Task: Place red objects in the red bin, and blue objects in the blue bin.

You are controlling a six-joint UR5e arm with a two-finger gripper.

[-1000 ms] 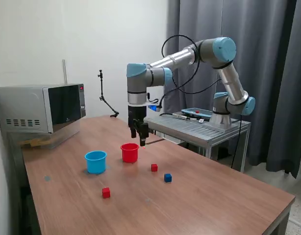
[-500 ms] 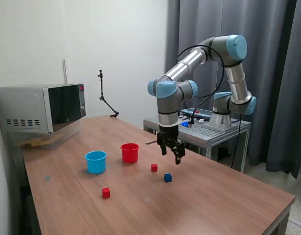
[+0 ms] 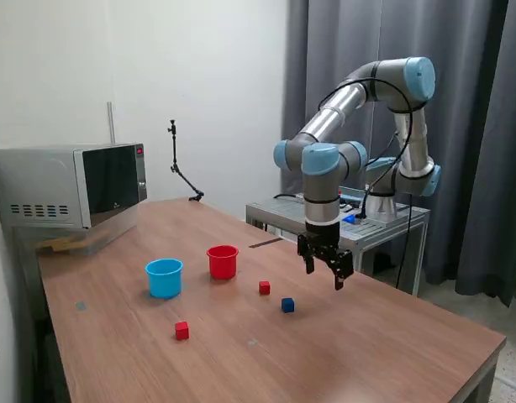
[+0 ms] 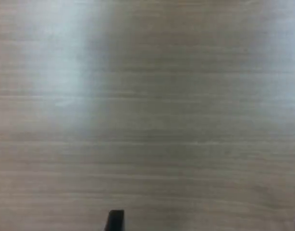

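A red cup point(image 3: 223, 261) and a light blue cup point(image 3: 164, 277) stand side by side on the wooden table point(image 3: 367, 344). One red cube point(image 3: 264, 287) lies to the exterior view's right of the red cup. Another red cube point(image 3: 181, 330) lies nearer the front. Only one dark blue cube point(image 3: 287, 305) shows. My gripper point(image 3: 324, 275) hangs open and empty above the table, to the exterior view's right of the blue cube. The wrist view shows only blurred bare wood point(image 4: 147, 115) and two fingertips point(image 4: 115, 220).
A microwave point(image 3: 69, 185) stands at the table's far left in the exterior view. A thin black stand point(image 3: 178, 172) rises at the back. The arm's metal base platform point(image 3: 350, 220) is behind the table. The table's front edge runs at lower right.
The gripper has swung from beside the red cup to the exterior view's right, past the red and blue cubes. The cubes and cups have not moved.
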